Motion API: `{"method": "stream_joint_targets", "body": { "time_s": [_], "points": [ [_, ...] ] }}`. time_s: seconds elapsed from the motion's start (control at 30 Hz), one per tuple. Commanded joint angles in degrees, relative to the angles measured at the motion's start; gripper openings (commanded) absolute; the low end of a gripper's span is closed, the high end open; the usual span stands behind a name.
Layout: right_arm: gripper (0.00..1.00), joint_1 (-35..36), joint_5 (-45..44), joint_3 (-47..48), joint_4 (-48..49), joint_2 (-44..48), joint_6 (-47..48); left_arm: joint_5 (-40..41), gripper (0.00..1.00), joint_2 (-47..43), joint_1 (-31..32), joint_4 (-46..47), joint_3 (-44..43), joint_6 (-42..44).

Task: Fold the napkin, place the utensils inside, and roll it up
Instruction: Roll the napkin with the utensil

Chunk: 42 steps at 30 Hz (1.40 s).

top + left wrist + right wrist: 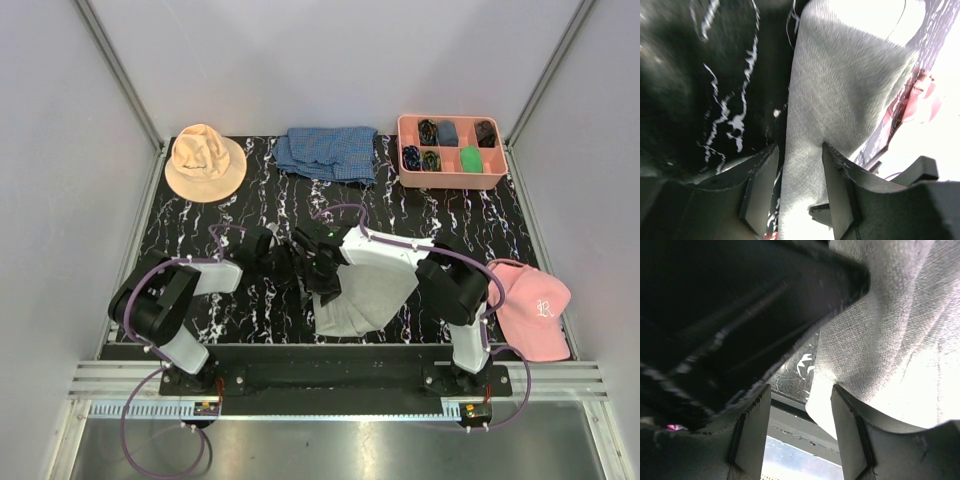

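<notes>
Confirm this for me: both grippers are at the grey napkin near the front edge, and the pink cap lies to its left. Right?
Wrong on one point: the pink cap lies to the right of the napkin, not the left, as the top external view shows. The left gripper and the right gripper are at the napkin near the front edge.

Table (470,215): black top w/ white marble-like veins, set btwn pale walls. 5 things lie on it. Far L: tan bucket hat (205,160). Far centre: blue checked cloth (327,152), rumpled, just beside the pink tray (450,183) at far R; the tray is split into compartments. Near R edge: pink cap (530,308), partly over the table's side. Near centre: grey napkin (365,300), folded over, its top part hidden, reaching approx. to the near edge.
</notes>
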<state>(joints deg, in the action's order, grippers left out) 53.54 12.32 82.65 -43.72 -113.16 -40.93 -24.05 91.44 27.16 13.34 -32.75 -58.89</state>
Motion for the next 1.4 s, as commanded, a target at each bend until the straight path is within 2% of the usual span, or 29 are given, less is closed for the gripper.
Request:
{"method": "stream_joint_targets", "body": {
  "time_s": [0.0,0.13,0.33,0.6,0.73,0.93,1.17,1.37],
  "points": [
    [0.58,0.52,-3.7,-1.71,-2.95,-5.93,-0.65,-2.31,0.52,-2.93,0.09,-0.15,-3.37,2.02],
    [0.62,0.51,-4.84,-2.93,-2.24,-3.91,-1.17,-1.96,0.56,-2.85,-0.88,-2.0,-4.86,4.48],
    [0.66,-0.28,-5.11,-5.39,-1.01,-0.66,-2.23,-1.43,0.57,-1.18,-2.2,-4.82,-7.76,7.91],
    [0.75,-2.38,-0.9,-11.28,4.52,6.11,-3.63,-1.17,0.6,1.63,-2.2,-9.03,-13.74,13.36],
    [0.76,-4.58,1.47,-15.5,6.9,7.34,-4.42,-1.17,0.62,4.18,-2.2,-9.74,-16.55,15.38],
    [0.77,-5.81,2.71,-16.56,8.39,9.18,-4.78,-1.35,0.63,6.91,-2.2,-10.53,-20.33,17.76],
    [0.78,-10.55,3.59,-17.52,8.22,15.6,-4.34,-2.23,0.62,8.32,-2.11,-10.97,-20.33,18.2],
    [0.81,-16.09,2.37,-19.11,8.13,15.96,-2.23,-2.22,0.62,7.17,-1.41,-10.79,-20.95,17.23]
  ]
}}
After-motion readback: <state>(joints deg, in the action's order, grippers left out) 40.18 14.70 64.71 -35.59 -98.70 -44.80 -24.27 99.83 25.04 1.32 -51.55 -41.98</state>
